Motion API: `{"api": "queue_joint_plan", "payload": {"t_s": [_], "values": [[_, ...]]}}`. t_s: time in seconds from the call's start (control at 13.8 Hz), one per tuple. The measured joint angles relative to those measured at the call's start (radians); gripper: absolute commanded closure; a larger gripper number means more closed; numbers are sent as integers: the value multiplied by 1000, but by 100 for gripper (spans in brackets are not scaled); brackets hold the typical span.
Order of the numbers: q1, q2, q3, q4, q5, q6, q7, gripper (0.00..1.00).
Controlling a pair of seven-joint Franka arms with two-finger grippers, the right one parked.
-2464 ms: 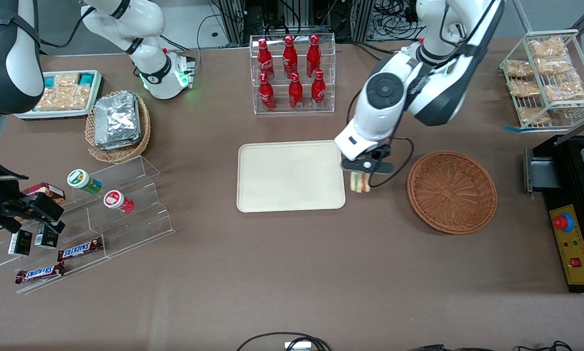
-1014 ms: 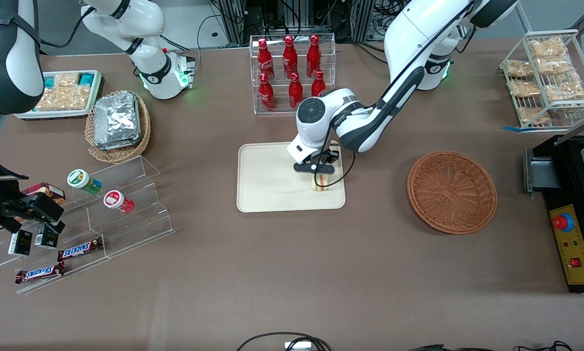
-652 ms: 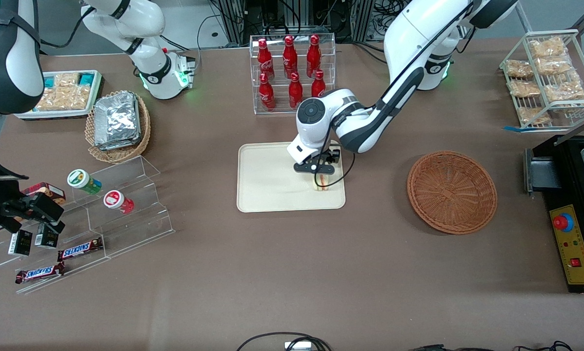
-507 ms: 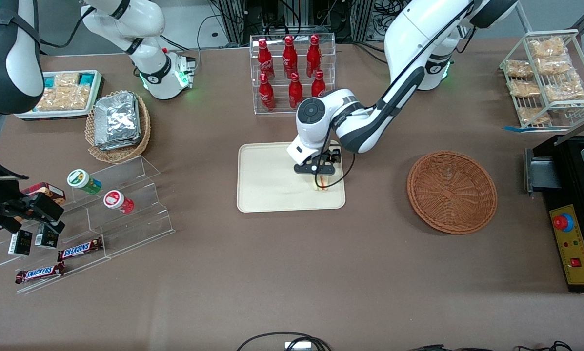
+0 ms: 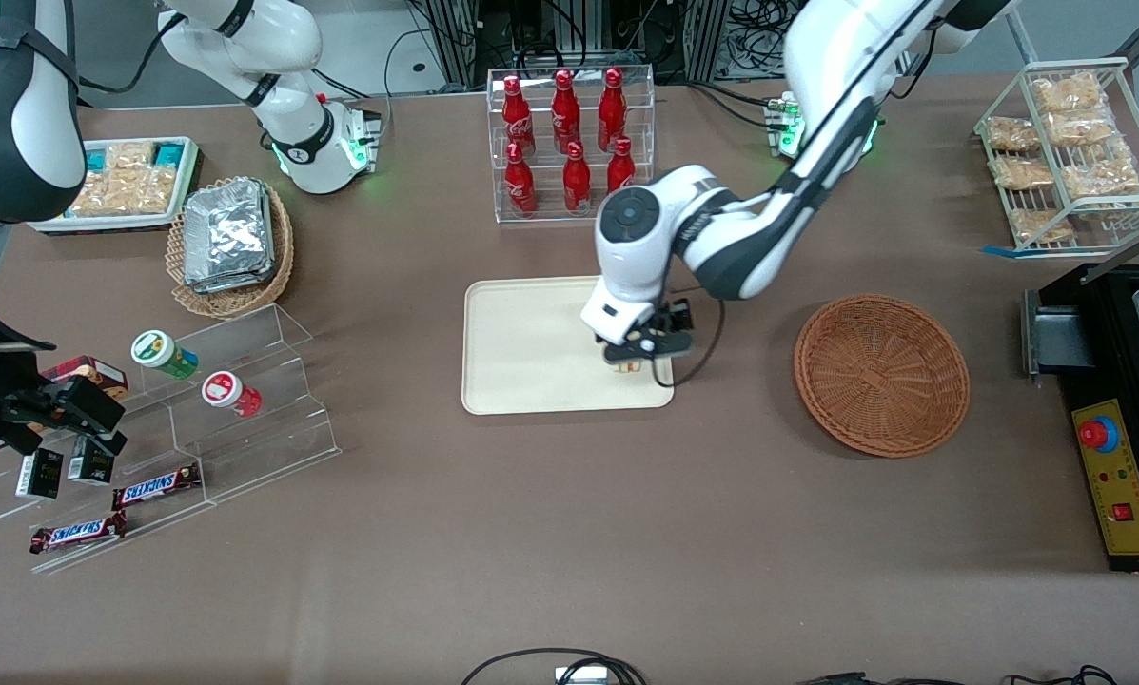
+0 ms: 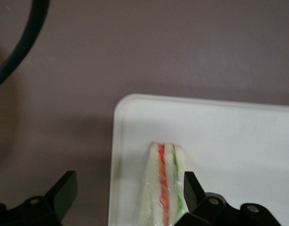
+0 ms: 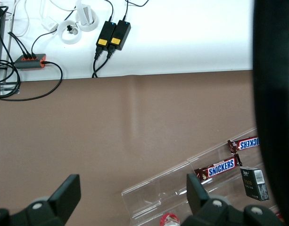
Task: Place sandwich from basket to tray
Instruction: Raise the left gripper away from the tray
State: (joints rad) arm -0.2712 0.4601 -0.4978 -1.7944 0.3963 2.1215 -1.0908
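The sandwich (image 6: 164,188), a white wedge with red and green layers in clear wrap, lies on the cream tray (image 6: 229,136) near one corner. In the front view it (image 5: 632,368) is mostly hidden under my left gripper (image 5: 640,349), which hangs just above it over the tray (image 5: 531,342). In the left wrist view the gripper (image 6: 127,188) is open. One of its fingers (image 6: 64,188) stands off the tray over the table, and the other is close beside the sandwich. The reddish-brown basket (image 5: 881,374) stands empty toward the working arm's end.
A clear rack of red bottles (image 5: 569,143) stands farther from the front camera than the tray. A tan basket of foil packs (image 5: 231,243), a white snack tray (image 5: 127,185) and clear steps with snacks (image 5: 198,409) lie toward the parked arm's end. A wire rack (image 5: 1069,152) and a black box (image 5: 1116,409) lie toward the working arm's end.
My gripper carried the sandwich from beside the basket onto the tray and set it down. It has since let go, opened wide and moved higher, shifting nearer the front camera.
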Motion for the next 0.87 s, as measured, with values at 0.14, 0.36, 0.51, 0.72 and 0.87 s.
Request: {"api": "queue_joint_plan", "payload": {"t_s": [0.14, 0.36, 0.51, 0.72, 0.87], "values": [[44, -23, 1, 39, 0, -62, 0, 1], [105, -66, 2, 82, 0, -178, 1, 1], [160, -98, 2, 90, -5, -205, 2, 1], [247, -143, 3, 92, -44, -208, 79, 1], [297, -173, 4, 94, -78, -235, 158, 1]]}}
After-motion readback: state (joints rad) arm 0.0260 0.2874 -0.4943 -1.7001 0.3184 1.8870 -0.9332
